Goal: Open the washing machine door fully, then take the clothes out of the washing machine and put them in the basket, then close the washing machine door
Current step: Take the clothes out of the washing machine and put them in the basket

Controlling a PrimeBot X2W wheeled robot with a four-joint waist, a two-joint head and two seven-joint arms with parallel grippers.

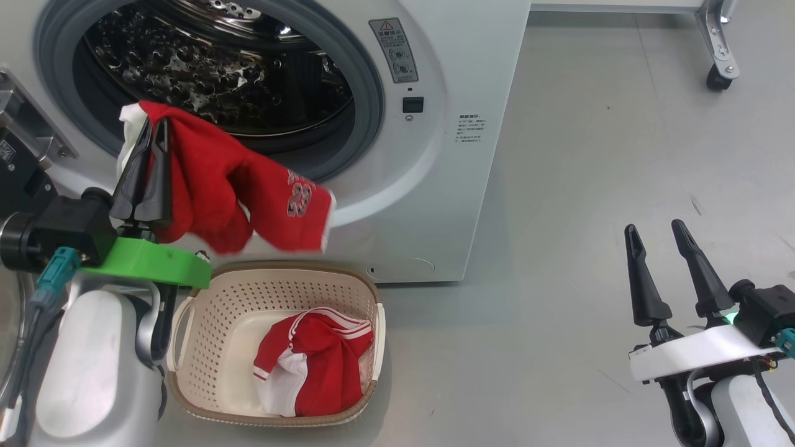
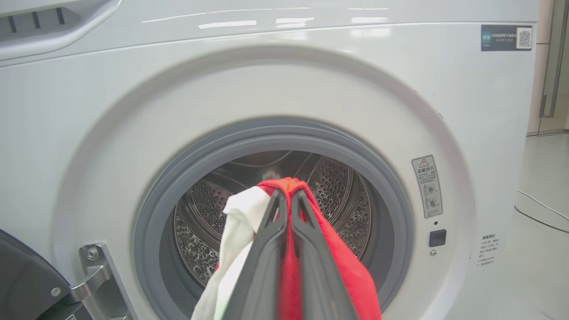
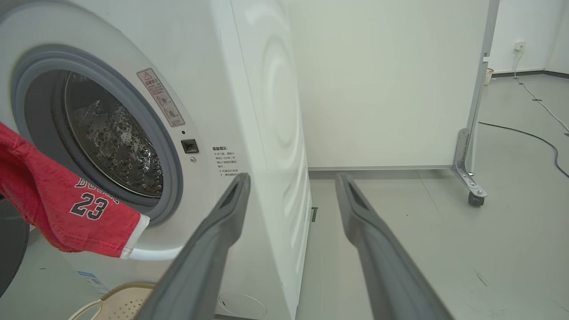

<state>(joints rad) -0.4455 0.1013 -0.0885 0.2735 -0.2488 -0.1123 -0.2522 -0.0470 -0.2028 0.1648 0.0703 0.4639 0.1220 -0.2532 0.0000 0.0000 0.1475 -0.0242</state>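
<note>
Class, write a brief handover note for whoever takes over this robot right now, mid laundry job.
Left gripper: shut on a red jersey, held before the washer opening, above the basket's far rim.
Right gripper: open, empty, over the floor.
Done: door open; one red garment lies in the basket.
Left: drop the jersey in, check the drum, close the door.

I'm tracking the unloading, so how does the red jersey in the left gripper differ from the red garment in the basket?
The jersey hangs in the air, pinched by the shut left gripper; the basket garment lies crumpled in the basket. The jersey shows a printed 23; the basket garment shows white stripes. Both are red with white trim.
</note>
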